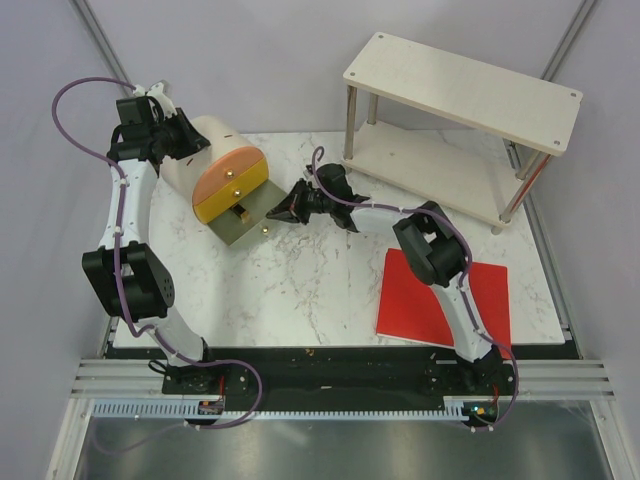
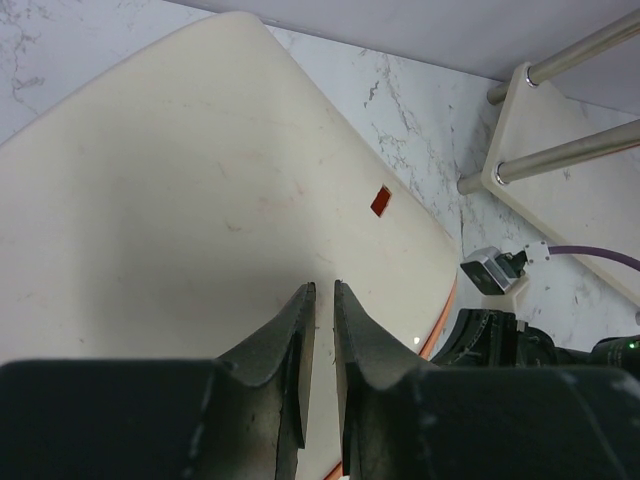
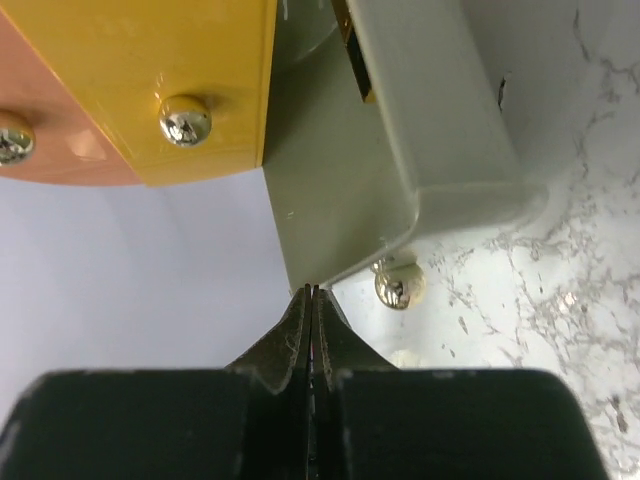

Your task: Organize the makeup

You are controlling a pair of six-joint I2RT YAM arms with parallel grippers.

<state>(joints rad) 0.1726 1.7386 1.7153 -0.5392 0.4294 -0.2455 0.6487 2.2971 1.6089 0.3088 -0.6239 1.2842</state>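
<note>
No foundation tubes, compacts or puff are in view. A small gold-and-black item (image 1: 241, 212) lies in the grey-green drawer (image 1: 238, 225) pulled out at the bottom of the orange-yellow case (image 1: 230, 180); I cannot tell what it is. My right gripper (image 1: 273, 213) is shut, its tips (image 3: 313, 290) touching the drawer's front (image 3: 330, 200) beside its gold knob (image 3: 399, 287). My left gripper (image 1: 192, 140) rests on the case's cream top (image 2: 180, 200), jaws (image 2: 324, 288) almost together with nothing between them.
A flat red sheet (image 1: 440, 295) lies on the marble table (image 1: 300, 290) at the front right. A two-level wooden shelf (image 1: 460, 90) on metal legs stands at the back right. The yellow drawer (image 3: 160, 80) above the open one is closed.
</note>
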